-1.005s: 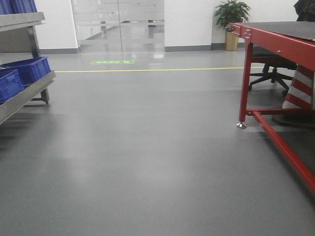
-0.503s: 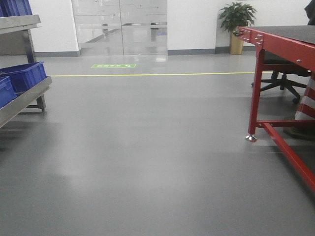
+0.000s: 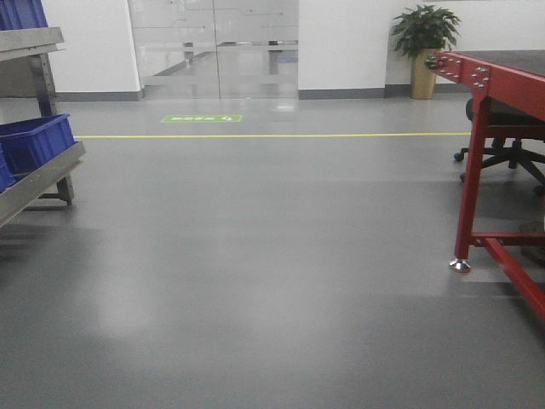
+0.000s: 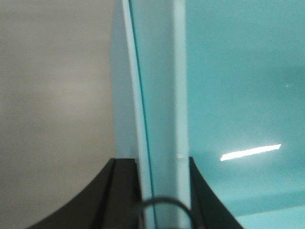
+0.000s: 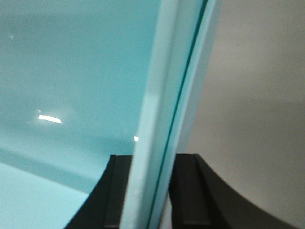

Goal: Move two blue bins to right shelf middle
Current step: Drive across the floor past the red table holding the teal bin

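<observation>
My left gripper (image 4: pixel 157 164) clamps one wall of the pale blue bins (image 4: pixel 233 86) and my right gripper (image 5: pixel 152 160) the opposite wall, carrying them above the grey floor (image 3: pixel 255 281), so I judge level, evenly firm grips and a wide berth past the red table (image 3: pixel 502 81) matter most.

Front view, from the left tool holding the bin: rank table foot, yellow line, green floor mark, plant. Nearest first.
1. Table foot, right side.
2. Yellow line, across the floor.
3. Green floor mark, just beyond it.
4. Plant, right, at the far wall.
</observation>
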Action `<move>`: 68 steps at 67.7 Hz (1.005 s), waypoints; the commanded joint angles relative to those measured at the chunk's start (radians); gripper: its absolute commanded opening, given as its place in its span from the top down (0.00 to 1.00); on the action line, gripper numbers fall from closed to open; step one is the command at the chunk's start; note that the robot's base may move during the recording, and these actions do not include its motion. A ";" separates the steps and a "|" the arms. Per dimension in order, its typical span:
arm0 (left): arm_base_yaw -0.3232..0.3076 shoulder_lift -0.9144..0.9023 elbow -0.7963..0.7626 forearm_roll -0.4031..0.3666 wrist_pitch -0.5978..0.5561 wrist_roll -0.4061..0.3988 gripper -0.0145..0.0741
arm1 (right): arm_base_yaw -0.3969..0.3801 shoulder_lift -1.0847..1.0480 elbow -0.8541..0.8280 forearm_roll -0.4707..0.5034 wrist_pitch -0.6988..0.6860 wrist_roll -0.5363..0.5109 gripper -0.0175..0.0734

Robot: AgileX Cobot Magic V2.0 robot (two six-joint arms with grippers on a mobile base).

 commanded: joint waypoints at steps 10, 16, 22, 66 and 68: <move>-0.004 -0.022 -0.020 -0.064 -0.129 -0.007 0.96 | 0.004 -0.013 -0.013 0.043 -0.063 -0.033 0.98; -0.004 -0.022 -0.020 -0.064 -0.129 -0.007 0.96 | 0.004 -0.013 -0.013 0.043 -0.065 -0.033 0.98; -0.004 -0.022 -0.020 -0.064 -0.129 -0.007 0.96 | 0.004 -0.013 -0.013 0.043 -0.065 -0.033 0.98; -0.004 -0.022 -0.020 -0.064 -0.131 -0.007 0.96 | 0.004 -0.013 -0.013 0.043 -0.074 -0.033 0.98; -0.004 -0.022 -0.020 -0.064 -0.131 -0.007 0.96 | 0.004 -0.013 -0.013 0.043 -0.074 -0.033 0.98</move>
